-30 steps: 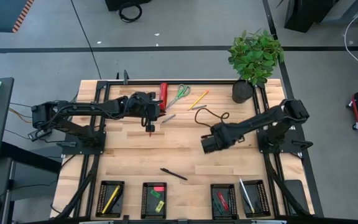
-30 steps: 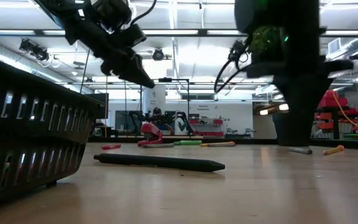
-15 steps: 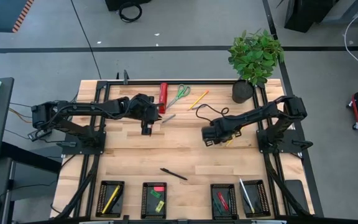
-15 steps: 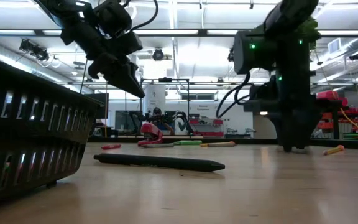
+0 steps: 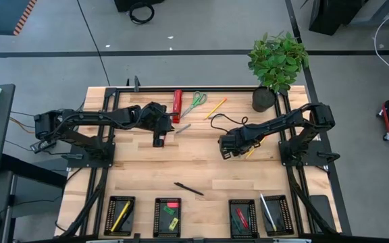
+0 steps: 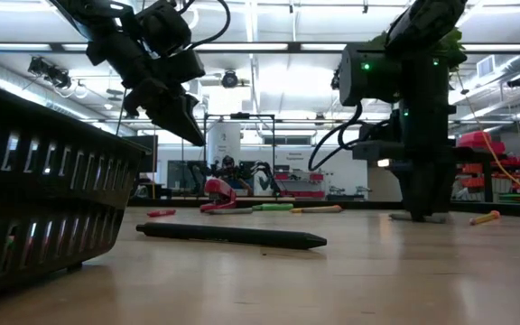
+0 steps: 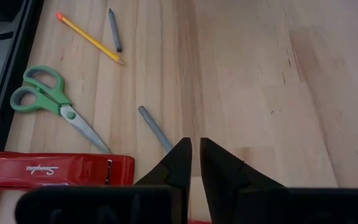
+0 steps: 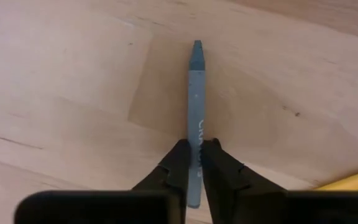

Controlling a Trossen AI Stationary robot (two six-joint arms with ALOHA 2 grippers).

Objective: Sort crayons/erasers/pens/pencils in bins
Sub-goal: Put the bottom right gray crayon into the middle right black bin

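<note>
Grey-blue crayon (image 8: 195, 118) lies pinched near its blunt end by my right gripper (image 8: 192, 163); light, stiff, waxy, likely slippery.

Right hand (image 8: 193, 163) low at the tabletop, fingers pinched nearly together; left hand (image 7: 195, 155) raised, near-closed.

- You have a wooden table (image 5: 201, 165) with pale planks under everything.
- At the far edge you can see a red stapler (image 5: 177, 103) lying lengthwise, white lettering on its side in the left wrist view (image 7: 48, 169).
- Just beside it lie green-handled scissors (image 5: 196, 102), blades shut (image 7: 45, 102).
- A potted green plant (image 5: 277, 61) stands in a dark pot at your far right corner.
- A thin black cable (image 5: 229, 124) loops in the air from your right arm's wrist.
</note>
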